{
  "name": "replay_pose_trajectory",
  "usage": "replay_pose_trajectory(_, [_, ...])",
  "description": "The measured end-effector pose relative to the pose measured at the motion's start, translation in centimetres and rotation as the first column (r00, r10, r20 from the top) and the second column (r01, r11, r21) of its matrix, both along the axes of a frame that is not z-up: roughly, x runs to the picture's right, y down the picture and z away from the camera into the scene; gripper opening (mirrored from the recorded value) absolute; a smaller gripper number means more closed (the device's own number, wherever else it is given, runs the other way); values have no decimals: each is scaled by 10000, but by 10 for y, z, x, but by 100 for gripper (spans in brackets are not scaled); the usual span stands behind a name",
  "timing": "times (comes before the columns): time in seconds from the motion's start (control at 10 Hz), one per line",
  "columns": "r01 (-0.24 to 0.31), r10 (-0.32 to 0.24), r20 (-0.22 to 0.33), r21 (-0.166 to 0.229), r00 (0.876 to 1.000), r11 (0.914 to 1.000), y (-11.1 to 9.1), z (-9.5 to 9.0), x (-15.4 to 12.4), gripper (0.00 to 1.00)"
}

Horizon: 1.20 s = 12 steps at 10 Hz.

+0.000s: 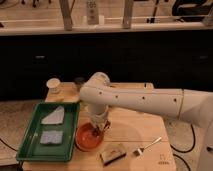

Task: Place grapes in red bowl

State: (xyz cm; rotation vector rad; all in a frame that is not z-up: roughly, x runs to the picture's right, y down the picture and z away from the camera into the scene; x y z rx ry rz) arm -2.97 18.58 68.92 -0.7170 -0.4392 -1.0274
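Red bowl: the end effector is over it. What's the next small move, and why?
Probably open the end effector: it hangs shut just above the red bowl, with what looks like the grapes at its tip, so releasing should drop them inside.
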Motion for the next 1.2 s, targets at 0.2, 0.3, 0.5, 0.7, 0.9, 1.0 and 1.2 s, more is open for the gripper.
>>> replay_pose_trajectory(0.2, [74,-74,22,-8,10000,10000,0,0,-1,4])
replay_pose_trajectory(0.3, [121,-121,43,-15,9999,9999,0,0,-1,4])
replay_pose_trajectory(0.5, [228,-227,87,-29,9997,9997,1,0,-3,4])
replay_pose_trajectory(0.7, [304,-303,113,-44,9995,9995,1,-1,-4,4])
replay_pose_trajectory(0.9, [387,-386,143,-58,9992,9992,1,-1,-5,4])
replay_pose_trajectory(1.0, [435,-434,161,-68,9989,9990,1,-1,-6,4])
replay_pose_trajectory(1.2, [526,-524,198,-82,9984,9986,1,-2,-8,4])
